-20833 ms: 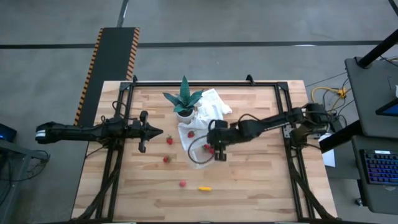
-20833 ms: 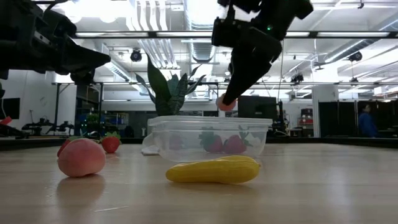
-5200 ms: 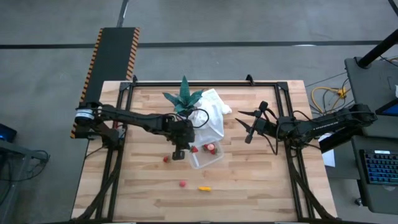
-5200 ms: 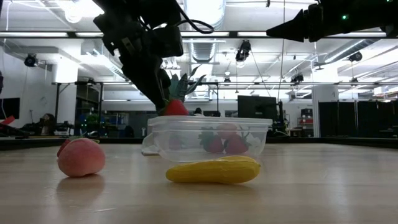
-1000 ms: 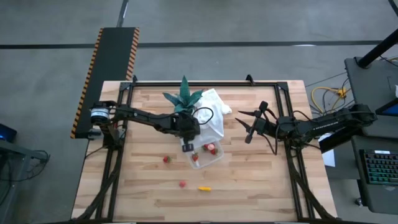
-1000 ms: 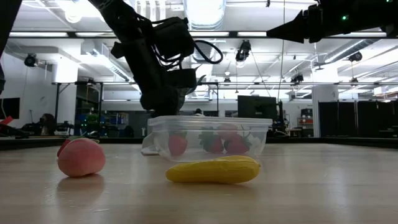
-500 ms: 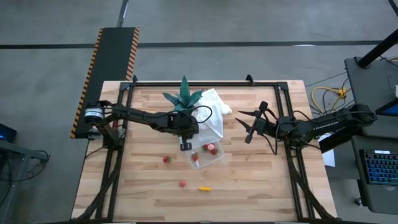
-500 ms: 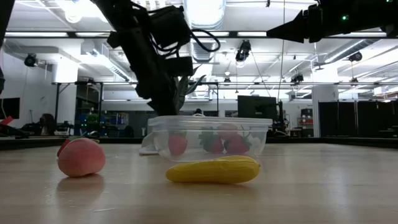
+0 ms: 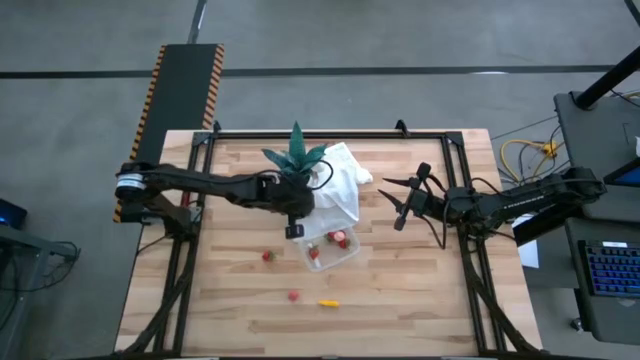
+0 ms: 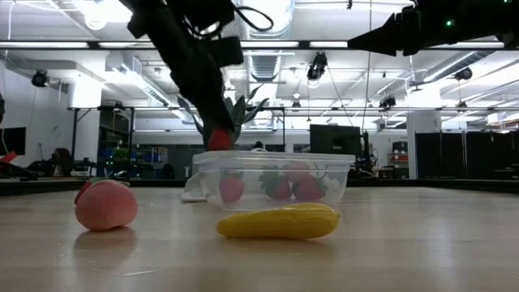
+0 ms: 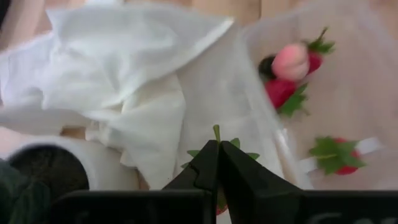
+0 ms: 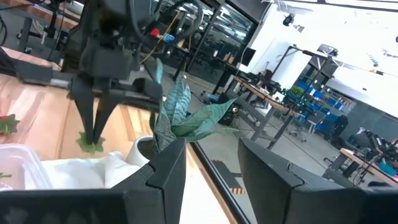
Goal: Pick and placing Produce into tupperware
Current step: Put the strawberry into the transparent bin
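My left gripper hangs over the white cloth, just off the left rim of the clear tupperware, and is shut on a red strawberry. Inside the tupperware lie red strawberries, a pale pink piece and a dark piece. On the bare wood lie a strawberry, a pink piece and a yellow elongated piece. My right gripper waits open above the table's right part. My left gripper pinches the strawberry between its two fingertips from above, pointing down. Green leaves stick out on both sides of the fingers, so the hold is at the leafy top. The berry hangs lifted clear, above the tupperware's rim height.
A green spiky plant in a white pot stands just beyond the left gripper, against the crumpled cloth. Dark frame rails run along the table's left, right and far edges. Open wood lies near the front edge.
My left gripper has risen from low behind the tupperware's left end, drifting slightly toward the table's left and far edges. A red strawberry now shows at its tips, lifted above the rim. The berries in the tupperware stay put.
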Controlling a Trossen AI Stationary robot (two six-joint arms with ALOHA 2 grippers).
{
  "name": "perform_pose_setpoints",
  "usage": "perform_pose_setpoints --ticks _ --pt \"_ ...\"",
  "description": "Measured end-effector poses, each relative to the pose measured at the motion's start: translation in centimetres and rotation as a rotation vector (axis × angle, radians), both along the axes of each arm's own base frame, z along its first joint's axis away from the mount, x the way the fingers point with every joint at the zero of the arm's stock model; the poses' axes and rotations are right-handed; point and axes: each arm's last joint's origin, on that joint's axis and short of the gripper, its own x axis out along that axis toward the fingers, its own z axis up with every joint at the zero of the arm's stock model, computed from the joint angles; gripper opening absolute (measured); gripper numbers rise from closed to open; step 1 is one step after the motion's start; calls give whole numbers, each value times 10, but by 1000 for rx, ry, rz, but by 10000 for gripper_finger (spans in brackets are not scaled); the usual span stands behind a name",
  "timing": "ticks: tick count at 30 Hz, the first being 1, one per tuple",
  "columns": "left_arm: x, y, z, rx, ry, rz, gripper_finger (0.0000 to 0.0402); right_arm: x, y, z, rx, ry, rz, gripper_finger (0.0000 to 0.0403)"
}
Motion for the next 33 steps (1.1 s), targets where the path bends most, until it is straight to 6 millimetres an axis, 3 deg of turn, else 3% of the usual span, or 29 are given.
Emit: perform_pose_setpoints --ticks 10,33 --pt "5 -21 19 -91 -165 -150 0 0 0 0 1 -4 0 139" --pt "36 -34 -27 -245 -149 -306 0 0 0 1 4 -8 0 139"
